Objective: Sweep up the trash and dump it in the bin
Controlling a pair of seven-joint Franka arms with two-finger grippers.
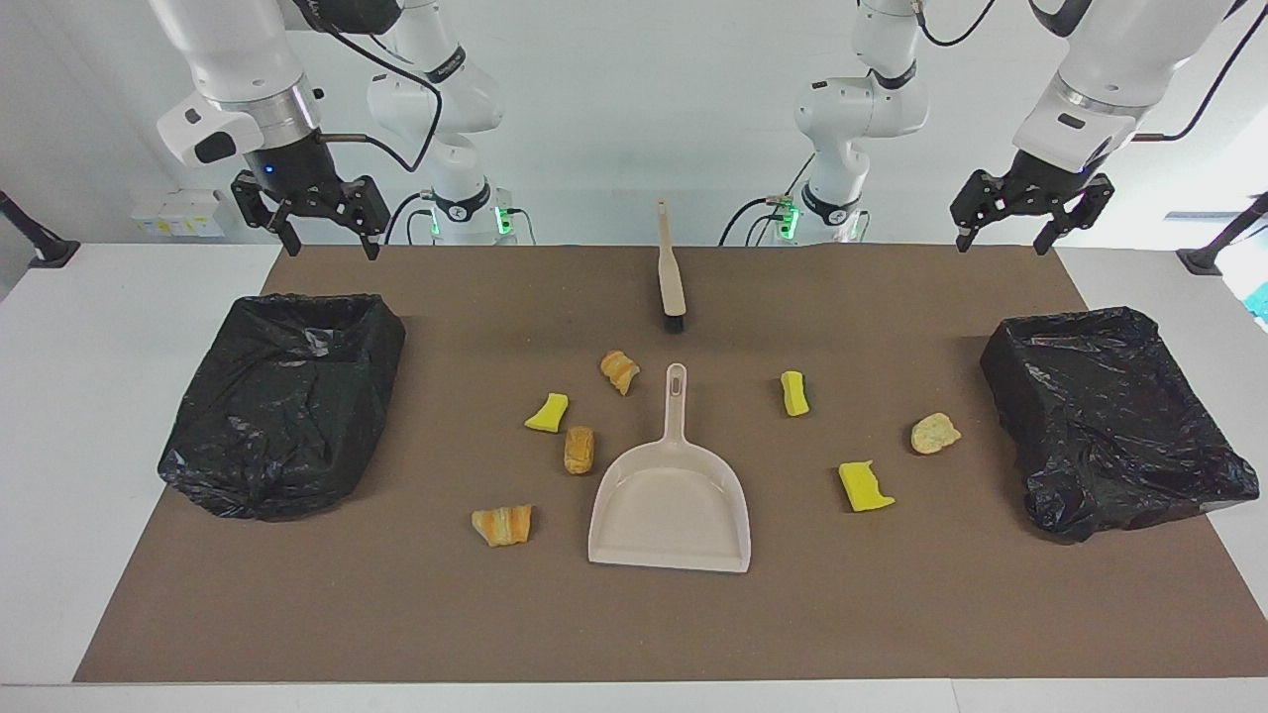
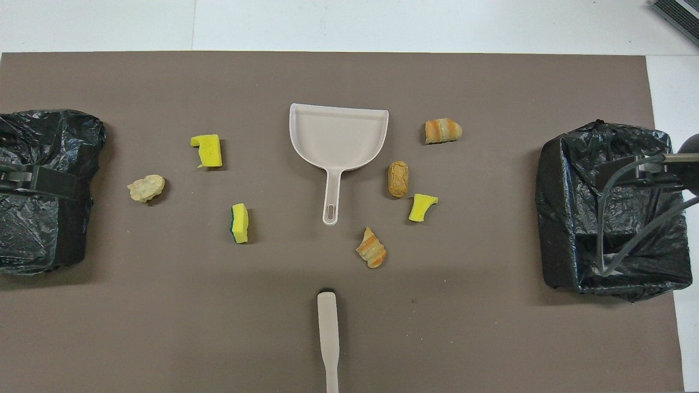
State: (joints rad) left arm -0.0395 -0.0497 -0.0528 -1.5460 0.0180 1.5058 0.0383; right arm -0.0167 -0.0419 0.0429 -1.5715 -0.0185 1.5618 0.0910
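Overhead, both arms' jaws gape wide, holding nothing.

counted on the brown mat: seven trash chunks, namely three yellow sponge scraps, three orange-brown bread-like pieces and one pale crumbly lump. also one beige dustpan, one beige brush and two bins lined with black bags. above, two arms, each with one gripper.
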